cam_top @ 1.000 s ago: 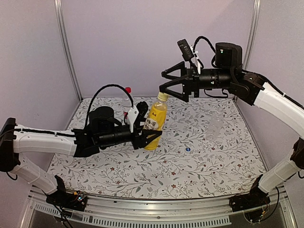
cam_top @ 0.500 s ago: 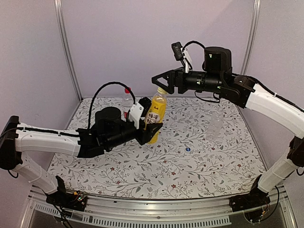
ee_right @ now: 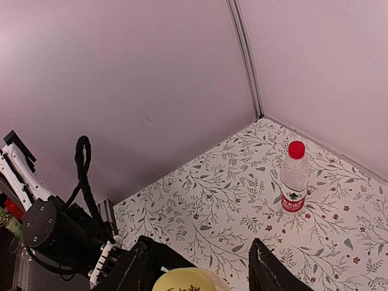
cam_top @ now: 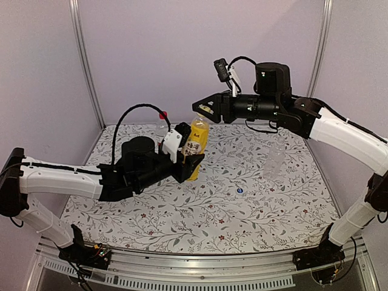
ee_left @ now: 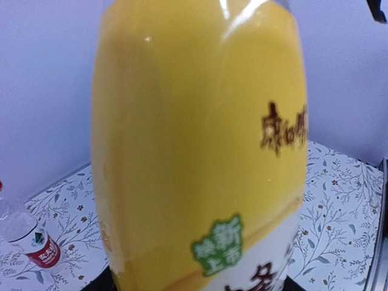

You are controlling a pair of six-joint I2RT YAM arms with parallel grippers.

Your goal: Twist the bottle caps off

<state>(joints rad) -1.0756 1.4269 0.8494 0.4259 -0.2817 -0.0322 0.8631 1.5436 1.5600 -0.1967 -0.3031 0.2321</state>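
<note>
Horizontally outstretched, the right gripper straddles the yellow cap (grip unclear) while the left gripper pinches its bottle.

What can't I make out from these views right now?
- Right wrist view: the yellow cap is cut off by the bottom edge, so whether the right gripper touches it is unclear.
- Left wrist view: the yellow bottle fills the frame, hiding the left gripper.
- Top view: the clear bottle is too faint to see a cap; the blue speck is too small to identify.
</note>
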